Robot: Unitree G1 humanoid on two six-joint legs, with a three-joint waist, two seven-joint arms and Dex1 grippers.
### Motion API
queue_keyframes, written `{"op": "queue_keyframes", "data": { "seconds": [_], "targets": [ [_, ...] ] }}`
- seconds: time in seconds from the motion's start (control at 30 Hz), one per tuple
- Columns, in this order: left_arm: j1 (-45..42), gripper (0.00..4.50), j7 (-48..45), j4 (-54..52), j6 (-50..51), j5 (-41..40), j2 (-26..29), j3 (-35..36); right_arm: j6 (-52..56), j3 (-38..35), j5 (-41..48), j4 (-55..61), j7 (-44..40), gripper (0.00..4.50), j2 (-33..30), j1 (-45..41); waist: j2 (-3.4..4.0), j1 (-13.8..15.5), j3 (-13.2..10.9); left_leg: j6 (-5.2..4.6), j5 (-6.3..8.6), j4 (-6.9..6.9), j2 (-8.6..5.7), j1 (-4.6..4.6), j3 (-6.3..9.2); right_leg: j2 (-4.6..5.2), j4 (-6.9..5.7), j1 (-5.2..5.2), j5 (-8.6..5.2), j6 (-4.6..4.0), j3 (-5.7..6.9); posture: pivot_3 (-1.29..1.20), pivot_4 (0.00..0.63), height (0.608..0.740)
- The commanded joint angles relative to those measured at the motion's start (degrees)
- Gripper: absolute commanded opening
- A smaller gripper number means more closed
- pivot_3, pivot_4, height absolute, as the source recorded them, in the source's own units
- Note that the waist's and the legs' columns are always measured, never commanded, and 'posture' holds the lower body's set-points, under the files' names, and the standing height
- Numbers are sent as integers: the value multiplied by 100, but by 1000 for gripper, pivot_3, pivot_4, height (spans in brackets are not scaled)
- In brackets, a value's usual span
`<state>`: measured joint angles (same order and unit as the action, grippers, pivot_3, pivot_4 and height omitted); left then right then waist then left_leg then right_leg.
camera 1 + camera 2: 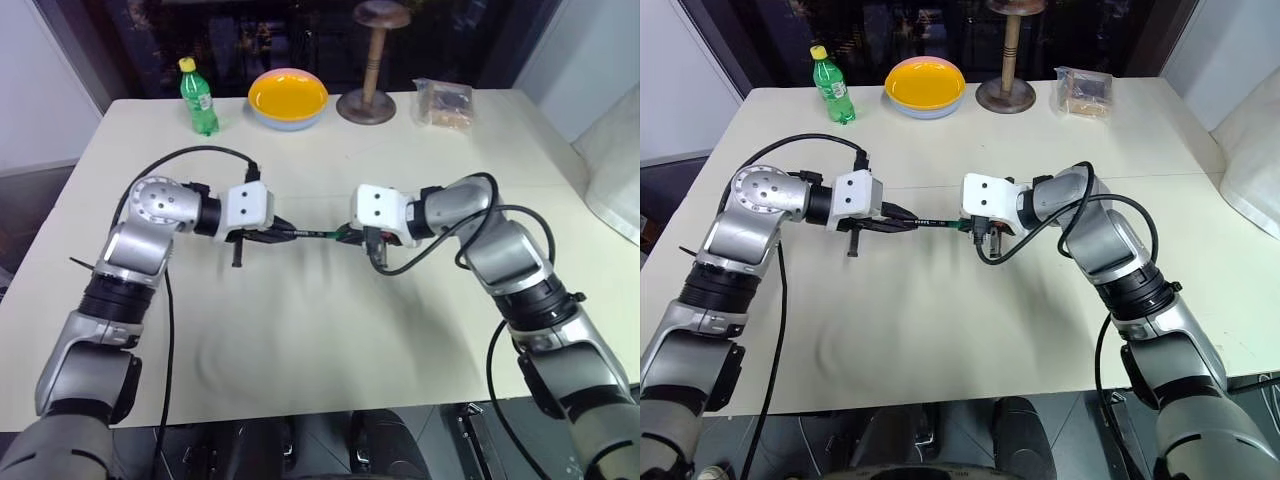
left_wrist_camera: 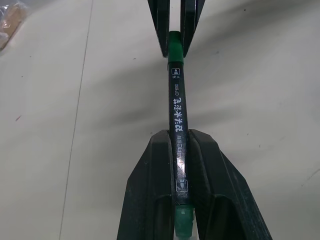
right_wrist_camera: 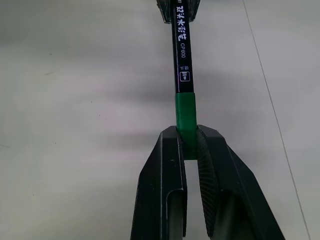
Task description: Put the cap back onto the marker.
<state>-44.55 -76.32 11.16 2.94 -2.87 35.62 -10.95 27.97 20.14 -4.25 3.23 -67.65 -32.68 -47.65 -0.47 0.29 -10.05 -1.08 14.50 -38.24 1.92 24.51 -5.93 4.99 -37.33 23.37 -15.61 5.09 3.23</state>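
Left tool point(image 1: 283, 232) was clamped tight on the marker point(image 2: 177, 130), my two black fingers point(image 2: 150, 195) pinching the black barrel near its rear end, a little green butt showing behind the grip. From there the marker ran level across the gap, held above the counter point(image 1: 330, 330) and not touching it, pointing to my right. At its far end sat the cap point(image 3: 185, 122), a short green sleeve butted against the black barrel, and the right tool point(image 3: 191, 150) was closed on that cap from the opposite side. As I judged it, the cap was already on the tip and the job was seating it fully. To do that well I wanted both wrists kept on one line with the barrel, pressing straight along it, with no sideways lean that could bend the pen or pop the cap off crooked. I could not tell whether it had clicked home, so a firm, short push was what I reckoned it needed.
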Motion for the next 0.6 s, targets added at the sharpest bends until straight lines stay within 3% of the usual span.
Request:
{"op": "queue_keyframes", "data": {
  "seconds": [0.03,0.53,0.6],
  "targets": [
    [-202,0,98,-243,-186,-168,-393,-183,-214,118,416,824,-41,25,524,-412,0,0,0,0,0,0,0,0,0,0,0,0,0,0,0,0,150,740],
    [30,0,168,-527,9,-174,-263,-64,-447,-51,320,598,-79,25,248,-309,0,-3,0,0,0,0,0,0,0,0,0,0,0,0,0,0,150,740],
    [88,0,165,-582,26,-174,-212,-36,-482,-62,311,577,-90,893,221,-304,0,-5,0,0,0,0,0,0,0,0,0,0,0,0,0,0,150,740]
  ]
}}
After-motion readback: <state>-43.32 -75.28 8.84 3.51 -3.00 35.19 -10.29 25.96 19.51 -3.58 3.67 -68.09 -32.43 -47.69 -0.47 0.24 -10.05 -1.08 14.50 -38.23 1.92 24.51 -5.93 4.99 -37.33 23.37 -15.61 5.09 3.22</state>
